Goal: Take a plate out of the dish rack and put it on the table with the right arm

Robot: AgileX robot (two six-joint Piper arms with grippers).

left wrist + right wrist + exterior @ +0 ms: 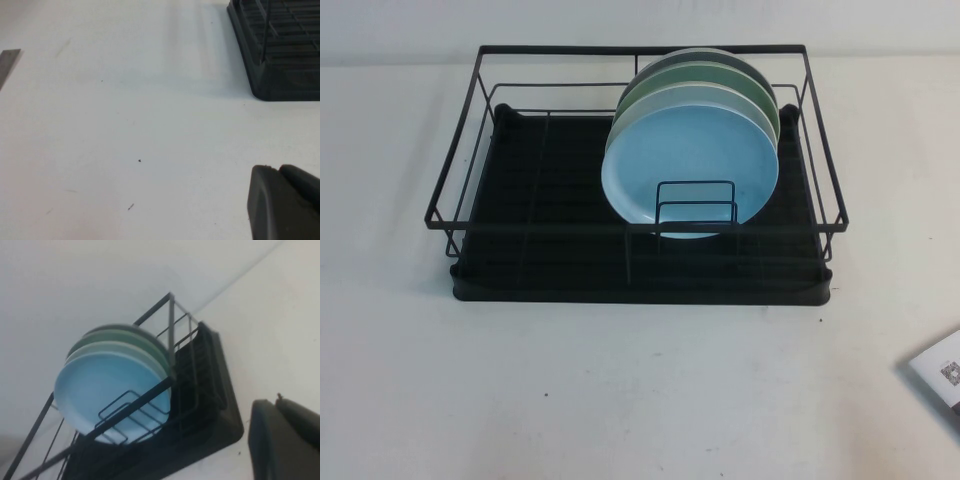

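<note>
The sky-blue plate [690,160] stands on edge at the front of a stack in the right half of the black wire dish rack [535,262], behind small upright dividers. It also shows in the right wrist view [102,385]. Green plates [670,82] stand behind it. My right gripper [276,401] is shut and empty, well above the white table [620,400], apart from the rack's corner [220,420]. My left gripper [277,169] is shut and empty over bare table, a short way from the rack's corner [285,75]. Neither arm shows in the high view.
A white card with a printed code [940,372] lies at the table's right front edge. A grey strip [7,62] shows at the edge of the left wrist view. The left half of the rack holds no dishes.
</note>
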